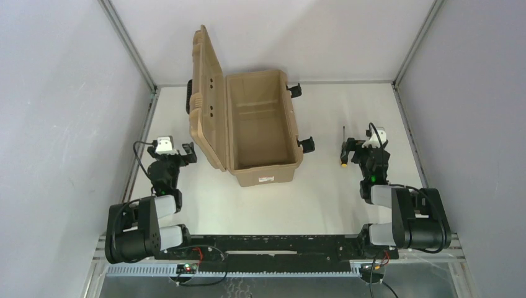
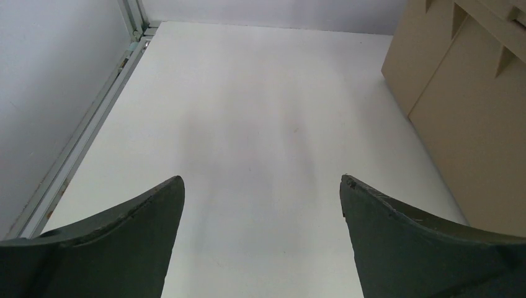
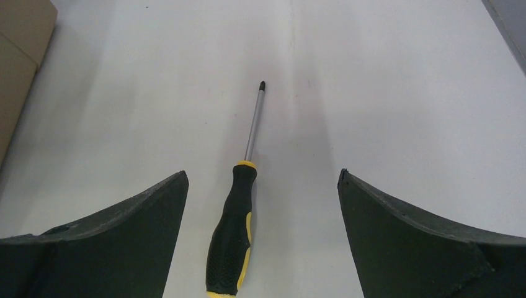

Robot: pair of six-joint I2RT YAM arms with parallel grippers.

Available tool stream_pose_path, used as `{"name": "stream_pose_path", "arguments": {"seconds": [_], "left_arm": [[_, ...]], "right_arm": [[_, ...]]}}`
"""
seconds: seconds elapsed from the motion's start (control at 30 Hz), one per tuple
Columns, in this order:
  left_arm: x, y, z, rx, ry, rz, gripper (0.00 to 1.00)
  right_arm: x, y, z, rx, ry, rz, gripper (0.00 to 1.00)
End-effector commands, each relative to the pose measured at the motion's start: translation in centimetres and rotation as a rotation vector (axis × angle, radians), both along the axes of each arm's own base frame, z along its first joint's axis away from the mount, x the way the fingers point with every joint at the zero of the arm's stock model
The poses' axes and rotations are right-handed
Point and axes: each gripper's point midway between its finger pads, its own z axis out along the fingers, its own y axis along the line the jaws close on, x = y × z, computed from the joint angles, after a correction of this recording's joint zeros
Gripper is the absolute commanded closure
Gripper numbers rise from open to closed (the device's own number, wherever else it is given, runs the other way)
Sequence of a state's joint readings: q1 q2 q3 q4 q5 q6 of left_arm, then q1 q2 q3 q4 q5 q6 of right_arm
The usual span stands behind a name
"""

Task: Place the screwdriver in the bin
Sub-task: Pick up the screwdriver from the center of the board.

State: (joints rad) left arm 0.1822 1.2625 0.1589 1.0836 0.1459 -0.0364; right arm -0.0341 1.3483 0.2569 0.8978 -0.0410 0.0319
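We find the screwdriver lying flat on the white table, to the right of the bin and well apart from it, not inside. The right wrist view shows what the overhead camera cannot: a black handle with yellow trim nearest the camera and a thin metal shaft pointing away towards the far wall. It lies between the spread fingers of the right gripper, and neither finger touches it. From above, the screwdriver is only a thin dark line with a yellow end, just left of the right gripper.

Only the overhead view shows the whole bin. It is a deep tan tub with its lid swung up on the left side, black latches on the right wall and a small white label on the near end. In the right wrist view only a tan corner shows at the upper left.

The left gripper sits left of the lid. Its wrist view shows the fingers parted over bare table, holding nothing, with the tan lid at the right edge.
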Motion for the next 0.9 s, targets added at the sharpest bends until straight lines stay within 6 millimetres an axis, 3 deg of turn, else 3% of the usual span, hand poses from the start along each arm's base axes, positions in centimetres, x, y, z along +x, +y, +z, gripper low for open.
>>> {"name": "stream_pose_path", "arguments": {"seconds": [0.0, 0.63, 0.87], "left_arm": [[-0.3, -0.2, 1.4, 0.003, -0.075, -0.013, 0.00], [-0.2, -0.2, 1.5, 0.003, -0.076, -0.013, 0.00], [-0.3, -0.2, 1.4, 0.003, -0.075, -0.012, 0.00]], "right_arm": [[0.5, 0.0, 1.0, 0.006, -0.039, -0.011, 0.00], [0.8, 0.1, 1.5, 0.011, -0.029, 0.010, 0.00], [1.7, -0.6, 1.6, -0.006, 0.138, -0.035, 0.00]]}}
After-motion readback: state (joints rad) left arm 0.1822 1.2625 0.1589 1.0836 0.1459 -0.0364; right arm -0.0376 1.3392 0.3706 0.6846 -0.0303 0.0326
